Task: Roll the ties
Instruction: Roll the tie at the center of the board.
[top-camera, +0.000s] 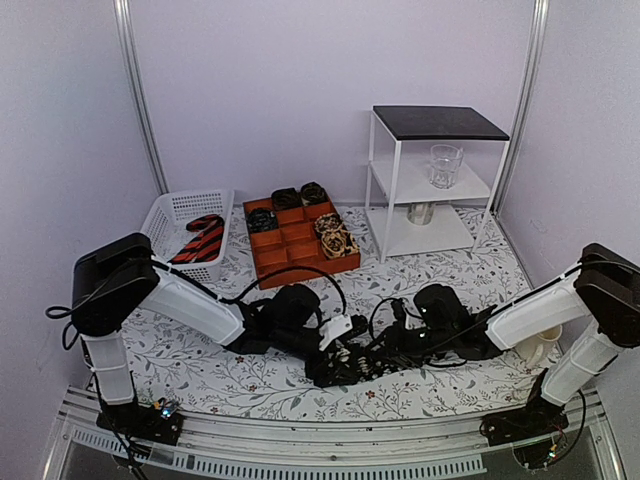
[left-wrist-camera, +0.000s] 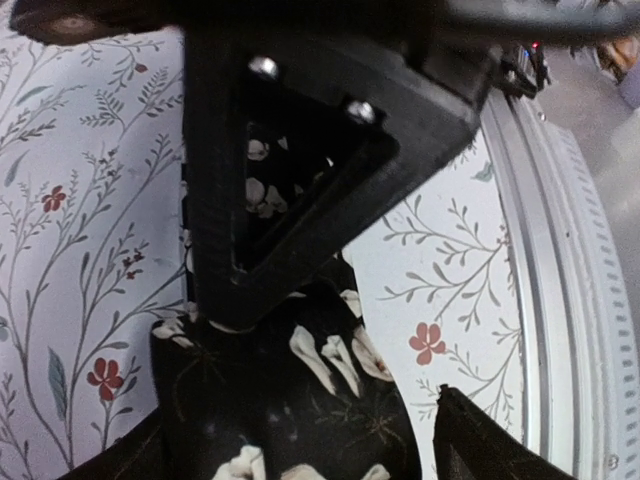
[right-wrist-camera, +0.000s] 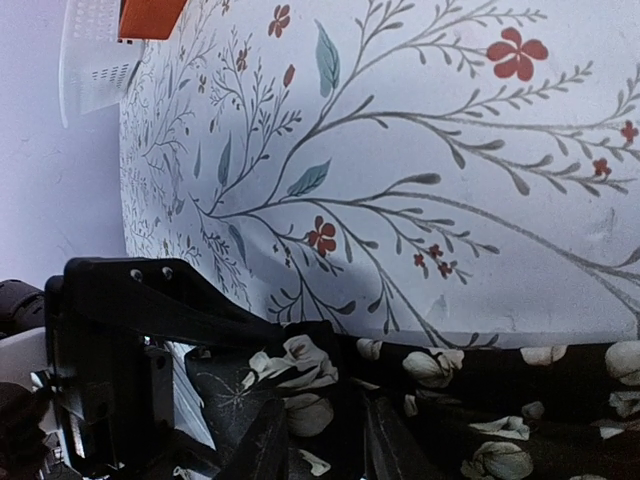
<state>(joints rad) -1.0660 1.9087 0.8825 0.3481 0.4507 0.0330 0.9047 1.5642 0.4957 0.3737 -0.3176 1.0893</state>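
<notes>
Slack risk: your left tool (left-wrist-camera: 340, 355) stood open over the tie (right-wrist-camera: 480, 385), the right tool (right-wrist-camera: 330, 430) was part open too, so coils could have unwound.

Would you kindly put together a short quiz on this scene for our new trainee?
1. True or false: the red-and-black striped tie lies in the white basket.
2. Where does the glass stand on the shelf unit? A) top shelf B) middle shelf C) bottom shelf
3. In a few words: what pattern does the dark tie on the tablecloth carry?

Key: 1 true; 2 B; 3 pale flowers.
</notes>
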